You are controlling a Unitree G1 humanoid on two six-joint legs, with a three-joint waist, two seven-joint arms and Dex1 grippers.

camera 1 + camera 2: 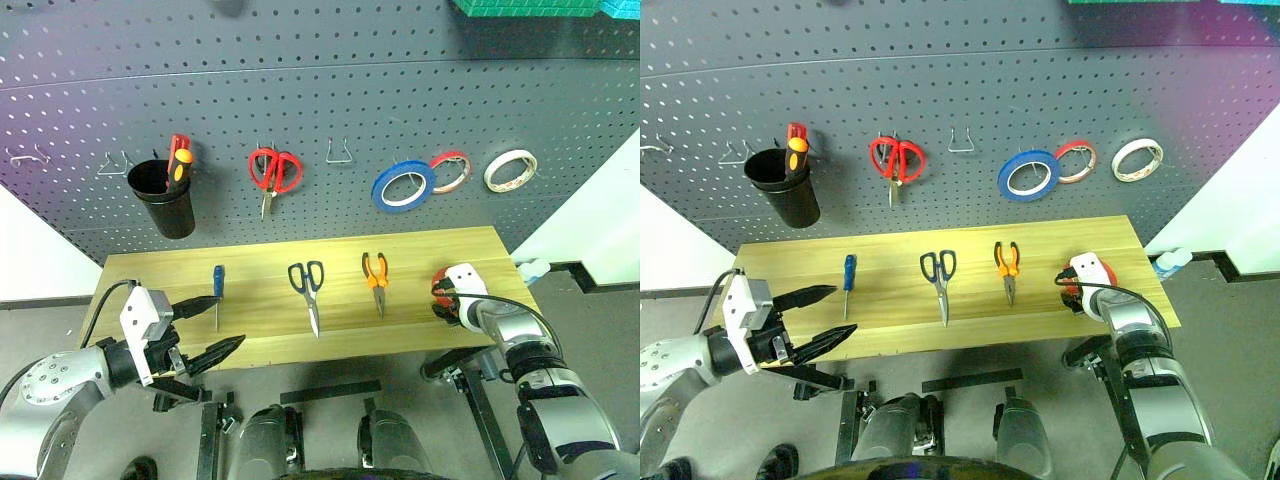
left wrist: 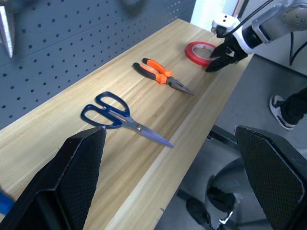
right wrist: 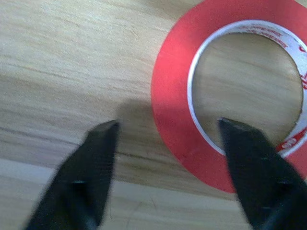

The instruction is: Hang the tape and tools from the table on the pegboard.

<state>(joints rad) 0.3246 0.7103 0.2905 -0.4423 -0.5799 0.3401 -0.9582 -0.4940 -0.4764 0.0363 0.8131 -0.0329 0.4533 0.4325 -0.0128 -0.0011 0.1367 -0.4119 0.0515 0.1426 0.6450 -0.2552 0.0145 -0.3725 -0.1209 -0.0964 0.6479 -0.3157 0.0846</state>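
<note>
Red tape roll [image 3: 177, 100] lies flat at the right end of the tabletop [image 1: 420, 250], at 3 o'clock from the orange pliers [image 1: 376, 277]. My right claw [image 3: 165, 143] is down on it, fingers straddling the roll's wall, one inside the core, one outside; not yet clenched, nothing lifted. My left claw [image 1: 812, 318] is released, wide, hovering off the tabletop's near left edge at 7 o'clock from the blue screwdriver [image 1: 217, 284].

Progress: none hung as I judge it. Tape, pliers, dark-handled scissors [image 1: 308, 284] and screwdriver are all on the tabletop.

Pegboard [image 1: 330, 90] already carries red scissors [image 1: 273, 172], blue tape ring [image 1: 401, 186], red-rimmed ring [image 1: 451, 171], pale ring [image 1: 510, 169], black cup [image 1: 165, 198]. A free hook [image 1: 341, 152] sits at 12 o'clock above the scissors. Nothing blocks the reach.
</note>
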